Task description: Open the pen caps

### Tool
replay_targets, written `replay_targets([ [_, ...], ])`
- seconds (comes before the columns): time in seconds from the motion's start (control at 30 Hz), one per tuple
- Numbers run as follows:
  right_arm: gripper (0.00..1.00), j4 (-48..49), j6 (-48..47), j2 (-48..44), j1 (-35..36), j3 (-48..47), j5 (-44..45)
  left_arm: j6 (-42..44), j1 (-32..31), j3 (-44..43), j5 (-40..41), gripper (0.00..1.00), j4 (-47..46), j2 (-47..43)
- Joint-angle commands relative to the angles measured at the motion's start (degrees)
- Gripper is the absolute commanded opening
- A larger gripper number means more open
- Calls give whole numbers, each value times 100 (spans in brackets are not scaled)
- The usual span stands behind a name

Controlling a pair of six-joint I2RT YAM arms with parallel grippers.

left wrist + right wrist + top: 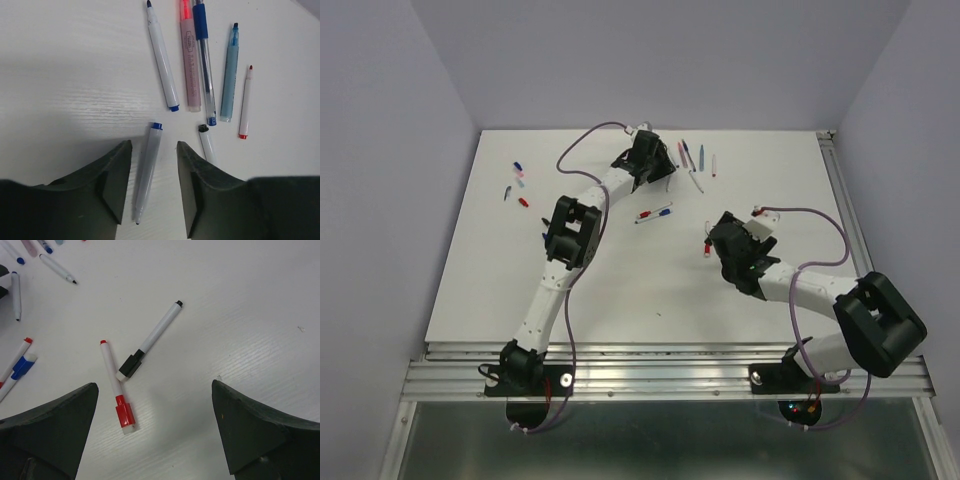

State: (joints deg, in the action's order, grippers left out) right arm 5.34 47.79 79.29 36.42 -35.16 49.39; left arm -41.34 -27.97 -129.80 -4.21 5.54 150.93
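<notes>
Hovering half open astride an uncapped white pen (148, 165), the left pincer (154, 150) is gripping nothing. The right pincer (154, 390) is gaping wide, empty, over a red cap (125, 415) and black cap (132, 364), both still fitted; loose caps (524, 201) are lying upper left.

- A flat white wood-grain table (740, 300).
- Small loose plastic caps (523, 202), blue, pink and red, scattered near its far left corner.
- By the far edge, side by side: a pink highlighter (189, 60), a clear blue-grip pen (205, 65), a pale-blue highlighter (229, 80) and a slim red-tipped white pen (245, 102).
- Nearer the middle, two slim white pens meet in a V, one with a red cap (125, 414), one with a black cap (131, 365).
</notes>
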Motion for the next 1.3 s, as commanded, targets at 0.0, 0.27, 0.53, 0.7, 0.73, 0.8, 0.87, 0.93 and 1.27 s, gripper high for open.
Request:
replay_targets([
  [0.0,100,257,-42,113,-74,1,-34,12,-33,-81,-124,55,-167,-327],
  [0.27,100,-682,565,263,-258,-648,-315,249,-60,128,-546,89,-185,-1327],
  [0.53,100,-1289,152,1026,-733,-1809,-1238,891,-77,2807,-371,99,-316,-3691],
  [0.7,100,-2326,-51,1781,-944,-2732,-1449,856,-77,5760,51,99,-1274,-5669],
  [0.73,100,-2449,10,1853,-953,-2951,-1406,856,-77,6425,217,99,-1431,-5915],
  [0.8,100,-2652,72,2002,-1005,-3102,-1292,847,-77,6974,376,99,-1494,-6581],
  [0.87,97,-2775,134,2196,-1076,-3260,-1309,786,-77,7649,639,99,-1512,-7127],
  [0.93,94,-2854,169,2336,-1190,-3366,-1361,742,-77,8003,632,99,-1512,-7444],
  [1.27,61,-3364,134,3329,-1551,-4297,-1502,636,-60,9025,1001,99,-1433,-8861],
])
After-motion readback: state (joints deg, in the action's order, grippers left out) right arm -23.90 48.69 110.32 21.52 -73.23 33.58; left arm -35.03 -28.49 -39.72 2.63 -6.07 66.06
